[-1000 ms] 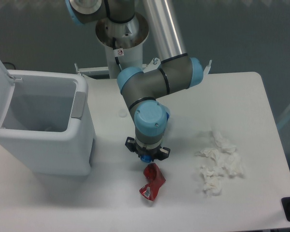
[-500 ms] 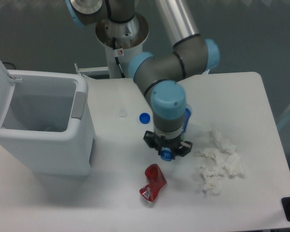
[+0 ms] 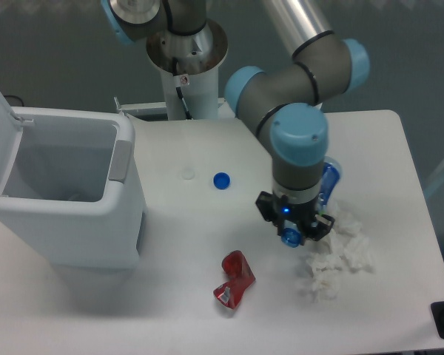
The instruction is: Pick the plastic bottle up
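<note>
My gripper point(image 3: 291, 226) points down over the table's right half, beside the crumpled tissues, and is shut on the plastic bottle. The bottle's blue cap point(image 3: 291, 237) sticks out below the black fingers. Its blue-tinted clear body point(image 3: 329, 180) shows to the right of the wrist; the middle of the bottle is hidden by the wrist. The bottle hangs above the table and touches nothing else.
A crushed red can point(image 3: 234, 279) lies front centre. A small loose blue cap disc point(image 3: 221, 180) lies mid-table. A pile of white tissues point(image 3: 340, 251) lies just right of the gripper. An open white bin point(image 3: 66, 192) stands at the left.
The arm has swung to the right, from above the red can to beside the tissues, carrying the bottle. The loose blue cap disc came into view behind it.
</note>
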Robot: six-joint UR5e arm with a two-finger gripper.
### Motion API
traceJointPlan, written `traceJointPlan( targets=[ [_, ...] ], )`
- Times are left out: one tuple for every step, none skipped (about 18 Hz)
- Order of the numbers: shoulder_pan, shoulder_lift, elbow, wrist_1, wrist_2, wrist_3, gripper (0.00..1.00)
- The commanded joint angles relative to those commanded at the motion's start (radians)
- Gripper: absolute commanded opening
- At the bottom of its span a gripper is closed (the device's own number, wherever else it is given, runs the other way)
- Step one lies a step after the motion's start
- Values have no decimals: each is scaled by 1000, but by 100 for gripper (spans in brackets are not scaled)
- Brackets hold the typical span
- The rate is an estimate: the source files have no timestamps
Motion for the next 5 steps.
traceJointPlan(
  targets=[
    [9, 6, -1, -6, -15, 0, 7],
    [12, 8, -4, -9, -17, 2, 7],
    [12, 9, -5, -15, -13, 3, 7],
    [11, 11, -6, -17, -11, 9, 7],
    [11, 14, -8, -17, -9, 17, 7]
  ],
)
